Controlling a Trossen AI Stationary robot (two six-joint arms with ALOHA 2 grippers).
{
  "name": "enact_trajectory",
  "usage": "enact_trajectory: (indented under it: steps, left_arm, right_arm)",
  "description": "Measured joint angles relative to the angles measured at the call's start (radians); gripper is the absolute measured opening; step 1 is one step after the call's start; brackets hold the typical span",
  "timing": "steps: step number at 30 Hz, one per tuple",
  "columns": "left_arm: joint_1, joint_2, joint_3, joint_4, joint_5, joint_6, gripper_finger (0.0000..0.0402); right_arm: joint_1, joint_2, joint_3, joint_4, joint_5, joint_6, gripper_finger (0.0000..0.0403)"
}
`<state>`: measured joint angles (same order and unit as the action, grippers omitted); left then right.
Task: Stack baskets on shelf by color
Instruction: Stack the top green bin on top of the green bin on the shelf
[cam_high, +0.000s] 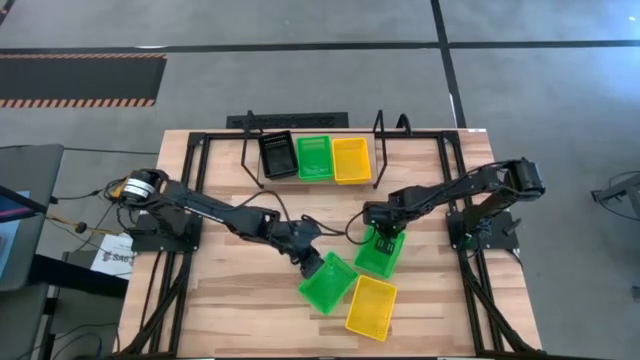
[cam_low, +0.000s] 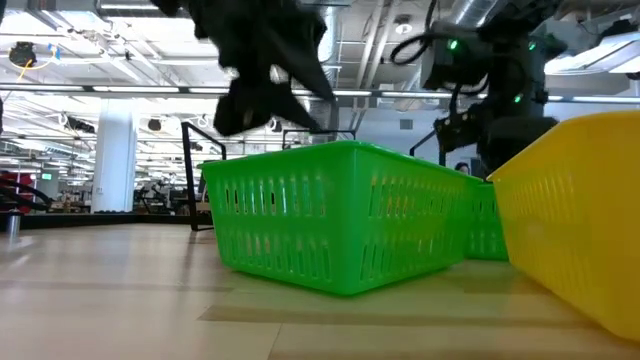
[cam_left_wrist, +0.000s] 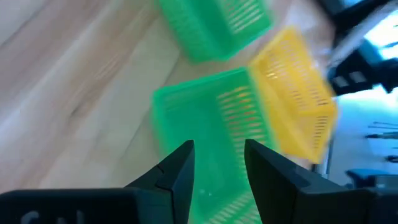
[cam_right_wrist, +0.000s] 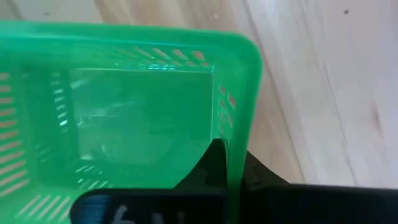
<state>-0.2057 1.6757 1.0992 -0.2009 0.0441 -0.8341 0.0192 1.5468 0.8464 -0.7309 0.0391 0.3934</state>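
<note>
The shelf (cam_high: 222, 122) stands at the table's far middle with a black basket (cam_high: 277, 153), a green basket (cam_high: 314, 157) and a yellow basket (cam_high: 350, 158) side by side on it. Nearer lie three loose baskets: a left green one (cam_high: 328, 283), a right green one (cam_high: 384, 256) and a yellow one (cam_high: 371, 306). My left gripper (cam_left_wrist: 217, 163) hangs open over the left green basket's (cam_left_wrist: 205, 118) far left end, nothing between its fingers. My right gripper (cam_high: 379, 240) points down, shut on the right green basket (cam_right_wrist: 124, 112). My right gripper pinches the rim of the right green basket's far wall (cam_right_wrist: 235, 163), one finger (cam_right_wrist: 211, 163) inside the basket and one outside. The fingers come from above, pointing down. The basket sits open side up; whether it is lifted off the table I cannot tell.
The three loose baskets lie close together at the table's near middle, the yellow one (cam_low: 580, 210) nearest the front edge. Bare wooden tabletop (cam_high: 225, 290) stretches to the left. The shelf's black wire uprights (cam_high: 380, 130) stand at both ends.
</note>
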Motion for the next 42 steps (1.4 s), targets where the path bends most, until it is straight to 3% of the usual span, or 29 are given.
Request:
enact_trajectory:
  steps: [6, 12, 18, 25, 29, 42]
  left_arm:
    - [-0.022, -0.13, 0.0, -0.002, -0.084, 0.022, 0.0107]
    - [-0.025, -0.25, 0.0, -0.065, -0.165, 0.072, 0.0091]
    - [-0.031, -0.338, 0.001, -0.204, -0.191, 0.09, 0.0084]
    - [-0.083, -0.396, 0.001, -0.416, -0.267, 0.062, 0.0083]
    - [-0.111, -0.417, 0.001, -0.483, -0.301, 0.042, 0.0083]
    - [-0.195, -0.433, 0.0, -0.748, -0.336, -0.063, 0.0083]
  right_arm:
    - [0.059, -0.094, 0.1, -0.153, 0.113, 0.037, 0.0003]
    - [0.088, -0.214, 0.301, -0.272, 0.238, 0.04, 0.0002]
    - [0.067, -0.286, 0.525, -0.322, 0.361, -0.058, 0.0001]
    - [-0.019, -0.292, 0.743, -0.322, 0.399, -0.183, 0.0001]
    - [-0.084, -0.259, 0.834, -0.311, 0.37, -0.253, 0.0001]
    - [-0.313, 0.019, 1.146, -0.31, -0.033, -0.424, 0.0001]
